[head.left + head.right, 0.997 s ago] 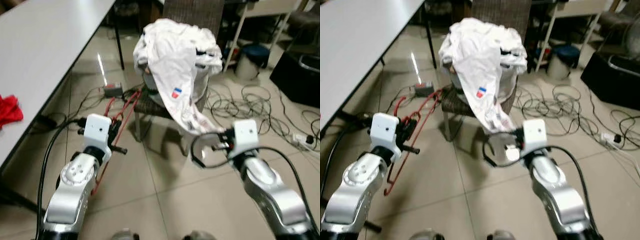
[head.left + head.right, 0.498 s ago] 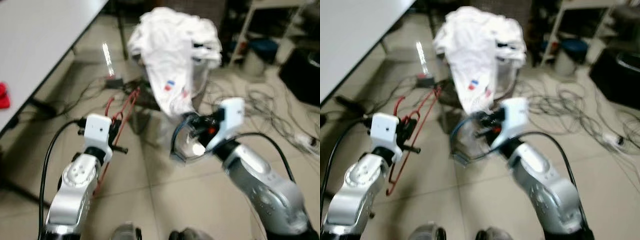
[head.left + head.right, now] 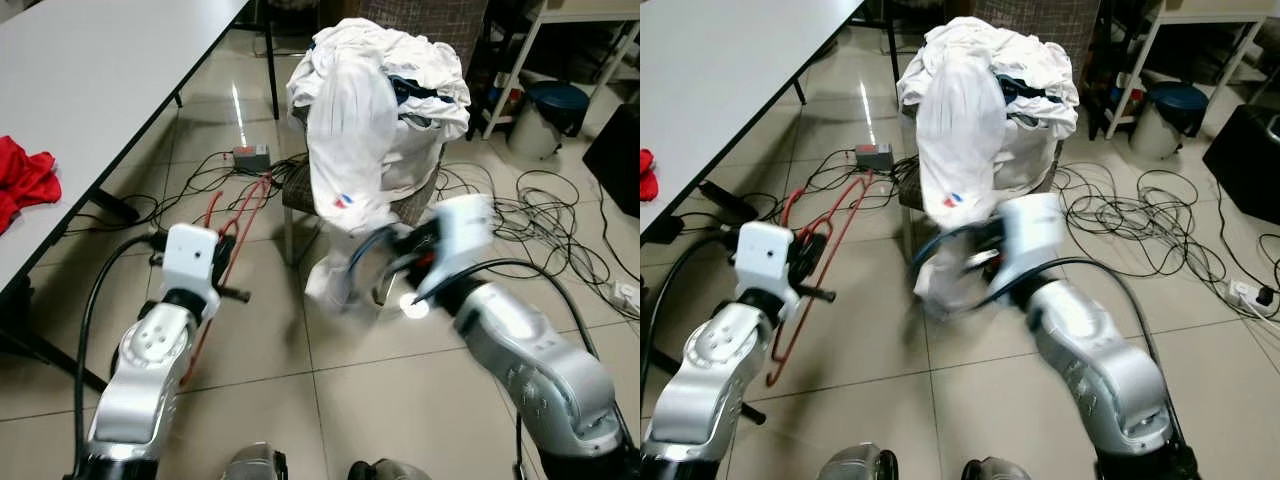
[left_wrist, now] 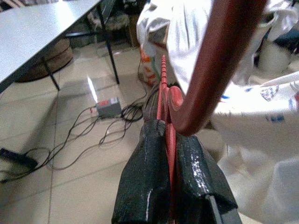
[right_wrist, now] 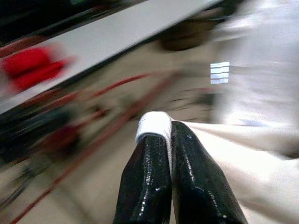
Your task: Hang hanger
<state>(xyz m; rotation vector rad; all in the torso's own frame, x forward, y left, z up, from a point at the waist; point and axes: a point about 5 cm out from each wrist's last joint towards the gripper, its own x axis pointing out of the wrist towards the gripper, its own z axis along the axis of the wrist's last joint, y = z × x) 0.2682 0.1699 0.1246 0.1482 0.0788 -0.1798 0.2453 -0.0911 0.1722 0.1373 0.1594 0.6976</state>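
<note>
Left claw [image 4: 169, 154]: fingers pressed together on the red hanger [image 3: 222, 262], pinching its thin wire low down; hook end curves up close to the cam in the left wrist view.
Hanger: red wire, held out in front of the left arm, near-left of the scene, hanging down twd the floor [image 3: 330, 400]. Not on any rail.
Right claw [image 5: 169, 140]: fingers pinched shut on an edge of the white shirt [image 3: 350, 130], cloth fold sitting at the tips. Arm is blurred in the head views, reaching across twd centre.
Shirt: being drawn off a full basket of clothes on the chair [image 3: 300, 195], far centre; one long tail drapes down off the front to where the right claw has it.
Chair: dark woven seat, straight ahead, cables [image 3: 540, 215] scattered on the floor to its right.
Table [image 3: 90, 90]: white, far left; red cloth [image 3: 25, 175] lying on it.
Step, my read: getting shirt and hanger together, i.e. dressing the hanger before hanging. Shirt edge gripped, hanger ready, the two well apart.
Next move needs: bring shirt tail and hanger close, find the neck or hem opening, feed a hanger shoulder in w/o letting go of the cloth.
Risk: shirt is bunched, opening hard to find; pull too hard and the whole heap could slide off the chair.
</note>
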